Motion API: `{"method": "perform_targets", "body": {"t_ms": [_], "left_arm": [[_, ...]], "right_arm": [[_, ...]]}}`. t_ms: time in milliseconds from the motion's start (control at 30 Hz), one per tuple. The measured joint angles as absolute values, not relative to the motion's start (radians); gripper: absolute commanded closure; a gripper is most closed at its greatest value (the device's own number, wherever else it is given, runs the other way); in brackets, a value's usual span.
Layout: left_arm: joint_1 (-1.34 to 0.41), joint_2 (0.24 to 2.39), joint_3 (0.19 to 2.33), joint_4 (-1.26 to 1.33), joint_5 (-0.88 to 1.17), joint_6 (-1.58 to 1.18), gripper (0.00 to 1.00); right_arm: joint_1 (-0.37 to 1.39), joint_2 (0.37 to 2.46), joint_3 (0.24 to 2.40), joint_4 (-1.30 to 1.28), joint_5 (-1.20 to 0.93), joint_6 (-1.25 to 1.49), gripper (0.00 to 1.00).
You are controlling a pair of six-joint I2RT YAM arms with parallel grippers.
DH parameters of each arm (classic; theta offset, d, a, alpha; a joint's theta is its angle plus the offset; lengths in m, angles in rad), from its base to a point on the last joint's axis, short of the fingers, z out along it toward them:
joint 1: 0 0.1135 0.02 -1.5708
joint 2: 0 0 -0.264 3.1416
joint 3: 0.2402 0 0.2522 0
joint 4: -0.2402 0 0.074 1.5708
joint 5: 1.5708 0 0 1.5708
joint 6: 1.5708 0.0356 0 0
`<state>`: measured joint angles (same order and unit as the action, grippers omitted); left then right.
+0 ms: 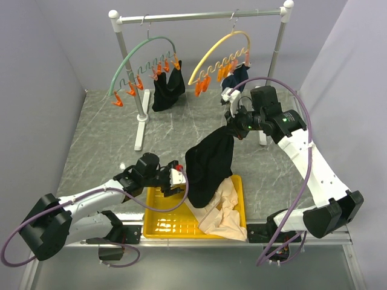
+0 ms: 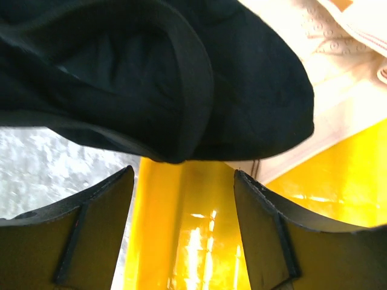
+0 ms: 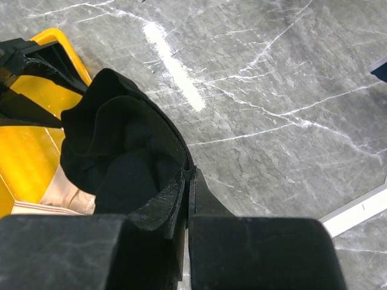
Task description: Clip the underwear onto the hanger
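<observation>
- The right tool is pressed together on a fold of the underwear, pinching its top edge and holding it up above the desk.
- From that pinch the black fabric hangs down and to the left. Its lower end reaches the yellow tray at the near edge of the desk.
- The left tool is spread, with nothing between its fingers. In the left wrist view the tips sit just short of the garment's banded lower edge, over the tray's rim.
- A beige garment lies in the right part of the tray, partly under the black one and spilling over the front rim.
- The hanger hangs from the right side of the rack, well apart from the underwear. Its orange clips sit in a row, and a small dark garment is at its right end.
- A green hanger on the left side of the rack carries a black garment.
</observation>
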<state>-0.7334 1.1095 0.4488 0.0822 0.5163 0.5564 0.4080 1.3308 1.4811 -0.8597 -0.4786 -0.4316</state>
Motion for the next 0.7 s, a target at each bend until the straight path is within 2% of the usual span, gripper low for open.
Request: {"method": "perform_targets", "body": {"t_ms": [167,267,333,433,467,533,700], "left_arm": [[-0.744,1.091,0.449,0.120,0.514,0.553,0.32],[-0.751,1.093,0.449,0.138,0.514,0.537,0.38],[-0.755,1.099,0.449,0.154,0.514,0.528,0.46],[-0.759,1.113,0.452,0.173,0.502,0.506,0.65],[-0.759,1.117,0.456,0.174,0.498,0.496,0.82],[-0.759,1.122,0.468,0.172,0.486,0.469,0.99],[-0.723,1.053,0.514,0.105,0.469,0.393,1.00]], "right_arm": [[0.408,1.331,1.481,-0.860,-0.479,-0.431,1.00],[0.408,1.331,1.481,-0.860,-0.479,-0.431,1.00],[0.408,1.331,1.481,-0.860,-0.479,-0.431,1.00],[0.408,1.331,1.481,-0.860,-0.479,-0.431,1.00],[0.408,1.331,1.481,-0.860,-0.479,-0.431,1.00],[0.408,1.331,1.479,-0.860,-0.478,-0.431,1.00],[0.373,1.301,1.403,-0.850,-0.471,-0.424,1.00]]}}
